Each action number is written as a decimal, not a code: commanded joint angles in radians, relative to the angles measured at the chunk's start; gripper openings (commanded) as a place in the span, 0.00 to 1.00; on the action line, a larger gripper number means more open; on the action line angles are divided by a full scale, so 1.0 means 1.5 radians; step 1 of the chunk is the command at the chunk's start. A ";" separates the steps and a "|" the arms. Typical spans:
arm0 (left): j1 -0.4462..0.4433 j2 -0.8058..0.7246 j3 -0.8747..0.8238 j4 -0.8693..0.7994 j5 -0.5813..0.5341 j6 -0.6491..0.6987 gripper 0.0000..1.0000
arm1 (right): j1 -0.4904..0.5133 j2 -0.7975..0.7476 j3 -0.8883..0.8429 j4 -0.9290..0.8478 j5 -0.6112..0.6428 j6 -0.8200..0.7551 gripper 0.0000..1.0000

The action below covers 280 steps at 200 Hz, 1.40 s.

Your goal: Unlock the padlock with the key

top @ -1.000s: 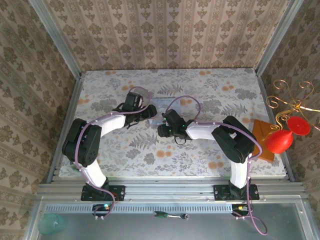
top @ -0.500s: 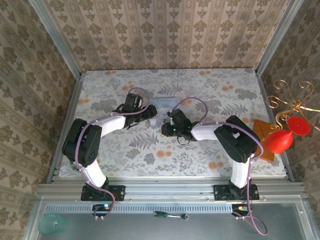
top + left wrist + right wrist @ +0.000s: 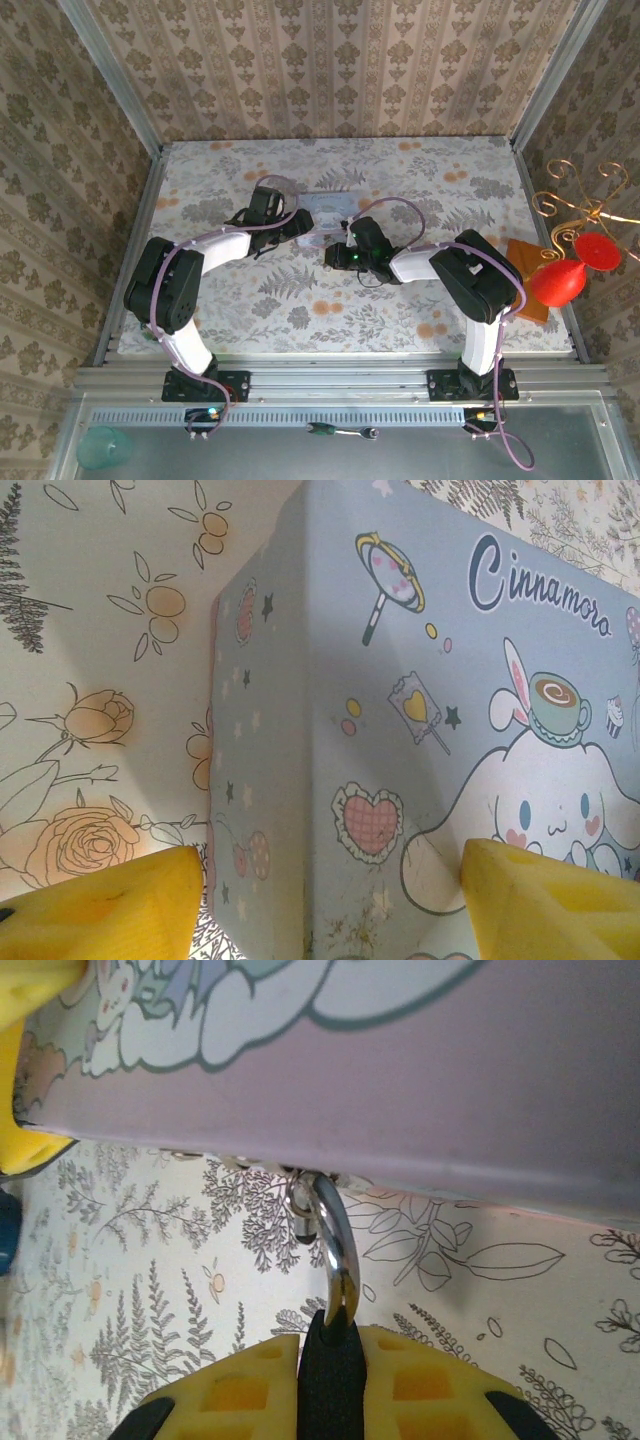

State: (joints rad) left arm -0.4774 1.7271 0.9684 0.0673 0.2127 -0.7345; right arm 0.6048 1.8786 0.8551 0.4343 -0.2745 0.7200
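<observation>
**Change:** right hand has moved in against the tin and closed.
**Holding:** the padlock, its black body pinched between both fingers and its shackle threaded through the tin's clasp, just above the desk.
**Meaning, judged:** lock already open, being worked out of the clasp.
**Left hand**: spread wide astride the tin.

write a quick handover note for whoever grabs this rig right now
Right gripper: shut on the padlock, fingers on its black body. Its shackle runs up into the edge of the tin.
Left gripper: jaws wide, one finger either side of the tin. Can't tell whether they press it.
Done: padlock grasped.
Left: shackle is open, so the padlock is unlocked. Free the shackle.
</observation>
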 commanded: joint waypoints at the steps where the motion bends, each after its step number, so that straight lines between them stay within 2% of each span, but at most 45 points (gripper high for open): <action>1: -0.007 0.016 -0.018 -0.018 -0.005 -0.009 0.69 | -0.016 0.014 -0.019 0.012 -0.016 0.066 0.13; 83: -0.020 0.019 -0.045 0.015 0.010 -0.035 0.69 | -0.033 0.026 -0.059 0.116 -0.025 0.207 0.11; 123: -0.021 0.010 -0.054 0.014 -0.001 -0.034 0.69 | -0.040 0.017 -0.063 0.077 0.008 0.209 0.11; 193: -0.008 -0.022 -0.078 0.036 -0.013 -0.044 0.69 | -0.066 0.023 -0.058 -0.027 0.015 0.205 0.12; 214: -0.008 -0.025 -0.073 0.036 -0.008 -0.044 0.69 | -0.069 0.029 -0.051 -0.052 0.010 0.190 0.15; 249: -0.009 -0.032 -0.044 0.015 -0.009 -0.029 0.69 | -0.069 0.023 -0.043 -0.092 0.018 0.145 0.27; 280: -0.007 -0.030 -0.011 -0.001 0.000 -0.021 0.69 | -0.069 0.018 -0.036 -0.115 0.021 0.117 0.29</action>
State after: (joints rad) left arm -0.4957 1.6932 0.9020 0.1398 0.2134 -0.7925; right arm 0.5205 1.8702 0.8257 0.5018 -0.2874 0.8833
